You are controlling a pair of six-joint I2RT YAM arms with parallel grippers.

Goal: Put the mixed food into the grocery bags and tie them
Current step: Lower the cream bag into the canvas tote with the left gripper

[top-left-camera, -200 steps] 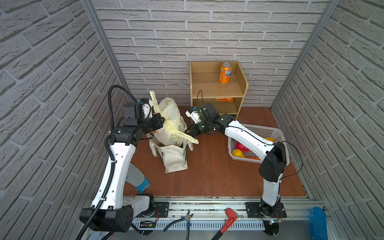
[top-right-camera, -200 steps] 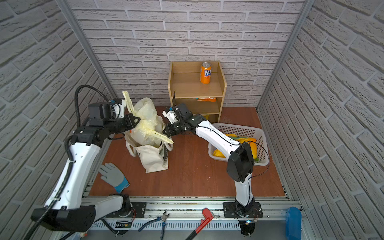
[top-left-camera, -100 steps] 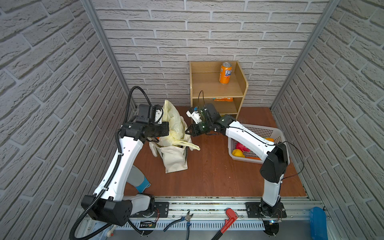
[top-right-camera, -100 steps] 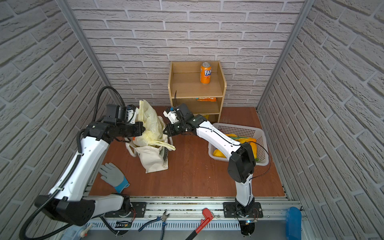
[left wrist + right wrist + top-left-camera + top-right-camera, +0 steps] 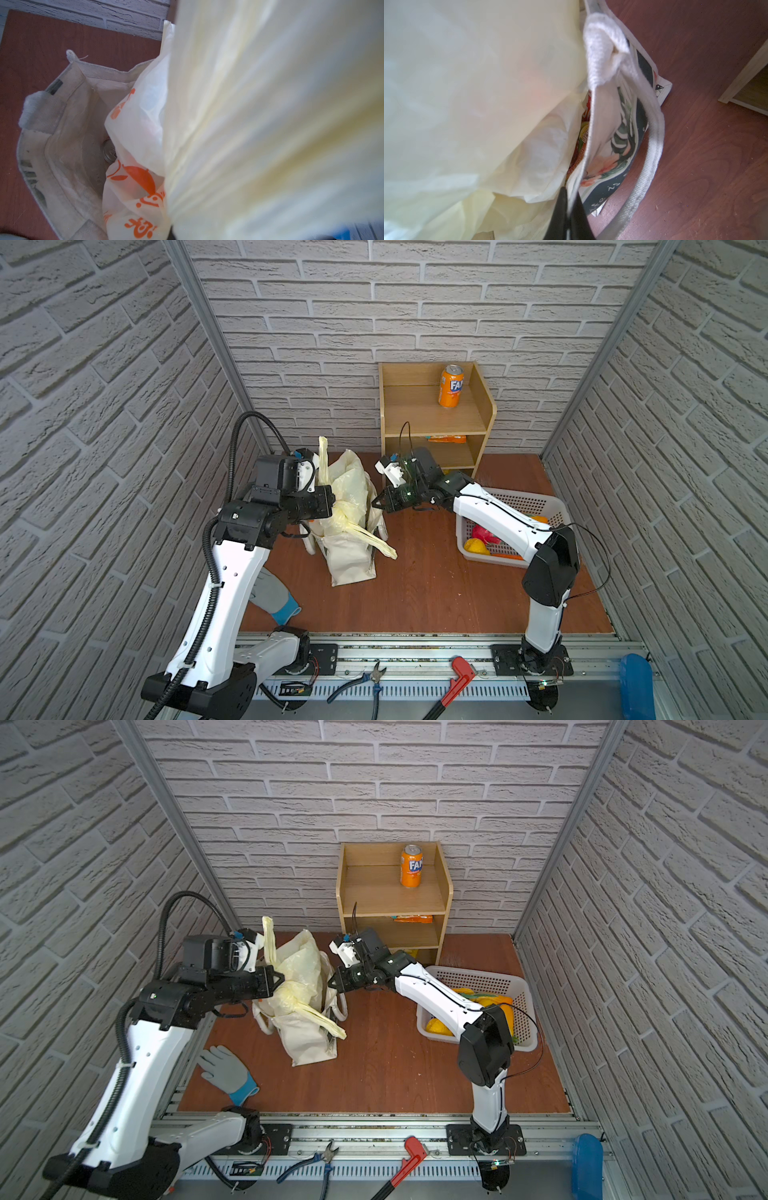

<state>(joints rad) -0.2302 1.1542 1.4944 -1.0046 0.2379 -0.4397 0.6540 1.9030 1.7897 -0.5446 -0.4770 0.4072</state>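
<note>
Bags are nested: plastic carrier bag (image 5: 353,489) is stuffed upright inside canvas tote (image 5: 351,564), and the tote stands on the counter (image 5: 436,593) between both arms, near the shelf unit (image 5: 432,423).

Left tool (image 5: 279,982) is pressed together at the bag's bunched neck and looks to be pinching gathered plastic. Its own tips are not visible in the left wrist view because plastic fills it. Right tool (image 5: 570,197) is pinched shut on the tote's rim, with the thin canvas edge between its black fingers (image 5: 559,212).

Judgement: the right arm keeps the tote wall pulled out and steady so the tote doesn't sag while the left gathers plastic for tying. One bag handle (image 5: 323,456) stands up beside the left wrist. The other handle (image 5: 374,543) drapes loose over the tote front. No knot as far as I can tell.

Packing looks unfinished: orange can (image 5: 451,385) is on the shelf top, and toy produce (image 5: 478,545) is in the white basket (image 5: 540,499), well apart from the bags.

View differences:
- Top views give arms, layout and both bag handles, but nothing inside the tote.
- Left wrist shows the tote interior: the silver lid of a soda can (image 5: 108,150) low beside the plastic, plus the orange fruit print.
- Right wrist shows the rim grip, a snack packet (image 5: 583,133) wedged between plastic and tote wall, and the tote handle (image 5: 652,145).
</note>
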